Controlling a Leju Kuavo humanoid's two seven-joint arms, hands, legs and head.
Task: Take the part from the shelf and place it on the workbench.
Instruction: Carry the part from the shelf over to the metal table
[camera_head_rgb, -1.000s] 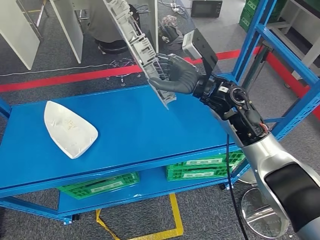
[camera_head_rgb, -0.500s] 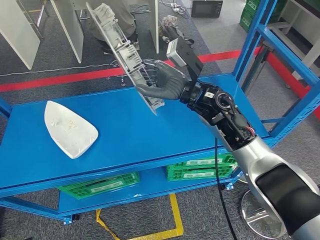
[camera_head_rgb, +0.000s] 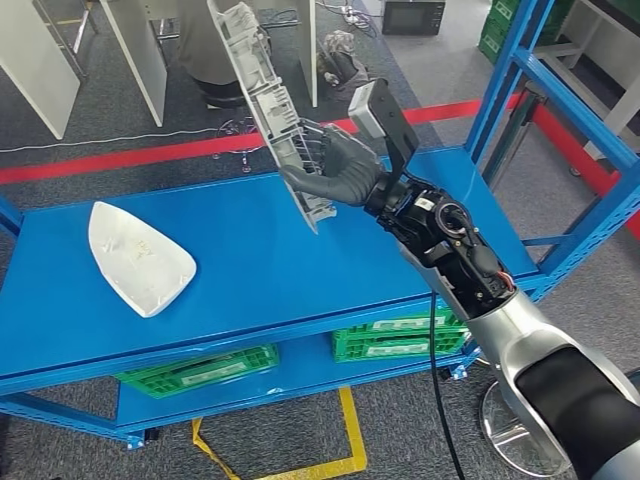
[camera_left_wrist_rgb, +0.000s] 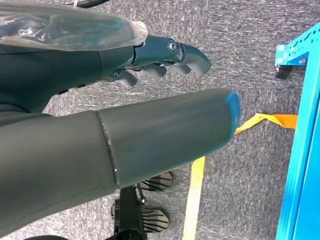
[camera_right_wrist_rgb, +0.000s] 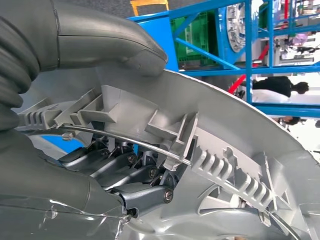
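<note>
I am looking down on the blue tabletop (camera_head_rgb: 249, 260), the biggest thing in front of me, running from nine o'clock to three o'clock across the head view. At about nine o'clock on it a white curved shell (camera_head_rgb: 138, 257) is lying flat. The long grey ribbed part (camera_head_rgb: 268, 95) is hanging in the air above the tabletop's far edge, near twelve o'clock, not touching the surface. Its long axis is running steeply from eleven o'clock up high down to five o'clock, where its lower end is nearest the tabletop. My right hand (camera_head_rgb: 341, 165) is gripping that lower stretch from the three o'clock side, thumb over the outer face and fingers (camera_right_wrist_rgb: 124, 172) curled into the ribbing, as the right wrist view is showing. So the part is leaning away from the hand toward eleven o'clock, and I am judging that laying it down calls for tipping it flat. My left hand (camera_left_wrist_rgb: 113, 135) is hanging by the floor, empty, and its fingers look roughly straight, though the view is too close to be sure.
</note>
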